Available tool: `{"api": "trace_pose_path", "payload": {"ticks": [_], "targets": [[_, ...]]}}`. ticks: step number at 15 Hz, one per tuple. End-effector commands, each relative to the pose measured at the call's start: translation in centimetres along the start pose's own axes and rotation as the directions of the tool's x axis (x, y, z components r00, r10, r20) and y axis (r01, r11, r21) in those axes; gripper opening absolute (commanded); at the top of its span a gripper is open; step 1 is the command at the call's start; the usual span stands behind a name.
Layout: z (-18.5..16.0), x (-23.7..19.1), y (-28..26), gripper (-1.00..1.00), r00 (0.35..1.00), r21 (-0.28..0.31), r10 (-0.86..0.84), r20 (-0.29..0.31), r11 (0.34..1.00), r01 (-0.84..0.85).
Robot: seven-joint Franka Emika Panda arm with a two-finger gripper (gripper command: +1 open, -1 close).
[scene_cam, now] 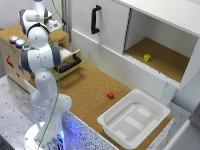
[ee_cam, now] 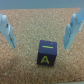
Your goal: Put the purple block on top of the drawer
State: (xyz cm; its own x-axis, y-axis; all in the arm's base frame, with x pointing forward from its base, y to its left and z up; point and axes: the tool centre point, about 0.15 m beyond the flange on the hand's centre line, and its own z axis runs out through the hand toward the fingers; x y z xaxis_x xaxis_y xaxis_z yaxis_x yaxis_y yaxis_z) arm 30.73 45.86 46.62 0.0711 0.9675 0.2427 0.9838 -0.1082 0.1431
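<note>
in my wrist view the purple block point(ee_cam: 47, 52) sits on cork, right of centre between my gripper point(ee_cam: 42, 30) fingers, which stand apart and empty; i judge straight down.

arm point(scene_cam: 42, 75): white rounded segments, black joint bands | green cable alongside | gripper point(ee_cam: 42, 30): pale blue fingers

Exterior view: high, angled down, distant, covering the white robot arm point(scene_cam: 42, 60) and cork-topped worktable point(scene_cam: 90, 90). Wrist view: close, looking along the fingers onto cork; shared area not identifiable.
</note>
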Motion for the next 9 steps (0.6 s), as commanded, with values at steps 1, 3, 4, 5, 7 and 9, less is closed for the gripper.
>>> {"api": "trace_pose_path", "payload": {"ticks": [1, 3, 4, 5, 7, 9], "targets": [[-2.6, -3.0, 1.2, 1.00, 0.993, -0.042, -0.104, 0.060, 0.993, 0.107], [-4.2, -4.6, 1.4, 1.00, 0.975, -0.007, -0.167, 0.147, 0.986, 0.169], [-5.1, -5.0, 1.0, 1.00, 0.971, 0.022, -0.178, 0.160, 0.984, 0.177], [-6.0, -5.1, 0.3, 1.00, 0.964, 0.050, -0.203, 0.169, 0.979, 0.198], [-6.9, -5.0, -1.2, 1.00, 0.952, 0.089, -0.239, 0.192, 0.970, 0.226], [-6.4, -4.6, -2.4, 1.00, 0.950, 0.152, -0.238, 0.203, 0.966, 0.209]]}}
